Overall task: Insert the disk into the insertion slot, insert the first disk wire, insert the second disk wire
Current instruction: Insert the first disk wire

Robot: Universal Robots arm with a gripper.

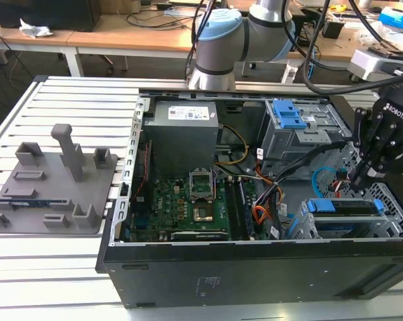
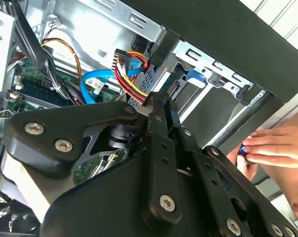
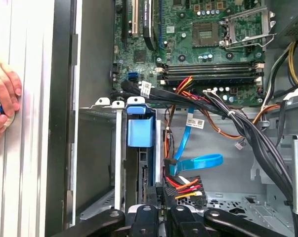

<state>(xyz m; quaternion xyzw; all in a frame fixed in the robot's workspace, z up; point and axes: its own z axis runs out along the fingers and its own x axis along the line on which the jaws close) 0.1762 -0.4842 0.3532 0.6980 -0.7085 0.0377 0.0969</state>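
Note:
The disk (image 1: 341, 206) in its blue caddy (image 3: 140, 131) lies inside the insertion slot (image 1: 390, 198), a low grey cage at the case's front corner on the exterior view's right. My gripper (image 1: 363, 175) hangs just over the disk's rear end. In the first wrist view its fingertips (image 3: 151, 196) stand close together around the black plug of the first disk wire (image 3: 187, 187), whose red, orange and black strands fan out beside them. The second disk wire (image 3: 198, 162), light blue, loops just beyond, and its dark plug sits by the disk's edge. The wire bundle (image 2: 130, 81) meets the fingertip there.
A person's hand (image 3: 2, 98) rests on the table outside the case wall, also seen as a hand (image 2: 275, 148) pinching something small and blue. A thick black cable bundle (image 3: 247, 133), the motherboard (image 1: 194, 204), the taller cage with a blue latch (image 1: 287, 115) and a grey fixture block (image 1: 51, 184) surround the work.

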